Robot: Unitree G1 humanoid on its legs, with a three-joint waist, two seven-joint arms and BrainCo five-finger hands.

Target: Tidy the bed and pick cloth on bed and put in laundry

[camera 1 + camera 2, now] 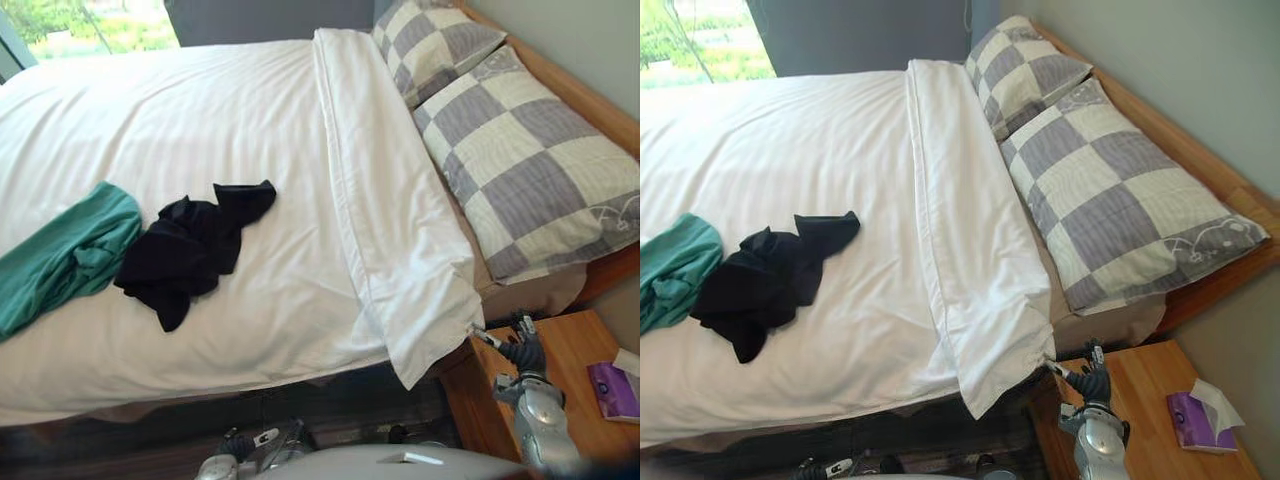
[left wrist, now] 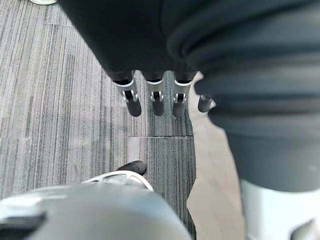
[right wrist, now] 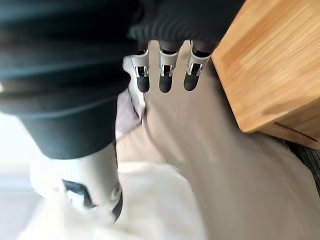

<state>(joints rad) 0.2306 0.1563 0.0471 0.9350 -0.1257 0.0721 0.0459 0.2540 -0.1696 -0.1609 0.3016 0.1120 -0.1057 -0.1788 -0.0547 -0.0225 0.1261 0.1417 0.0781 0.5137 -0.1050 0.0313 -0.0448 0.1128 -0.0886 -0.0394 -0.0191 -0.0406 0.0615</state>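
The robot's right hand point(image 1: 525, 352) hung at the near corner of the bed, between the mattress side and a wooden nightstand point(image 1: 580, 345). In its wrist view the fingers point(image 3: 165, 80) stood straight in a row and the thumb point(image 3: 100, 175) reached out apart from them, so the hand was spread and gripped nothing. From the head camera one dark fingertip pointed at the hanging corner point(image 1: 430, 350) of the white duvet point(image 1: 200, 120). Whether it touched the fabric could not be told.

The left hand point(image 2: 157, 100) hung low beside the bed over grey striped carpet point(image 2: 60, 100), fingers straight and relaxed, holding nothing.

The duvet lay smooth across the bed, with its top edge folded back in a broad white band point(image 1: 370, 170). Beyond that band, two grey-and-cream checked pillows point(image 1: 530, 170) rested side by side against a wooden headboard point(image 1: 570, 90).

Two garments lay on the duvet towards the robot's left, well apart from both hands. A crumpled black cloth point(image 1: 185, 250) lay nearer the middle. A bunched green cloth point(image 1: 65, 255) lay just beside it and touching it, running off the view's left edge.

A purple tissue pack point(image 1: 612, 390) sat on the nightstand, at its far right side.
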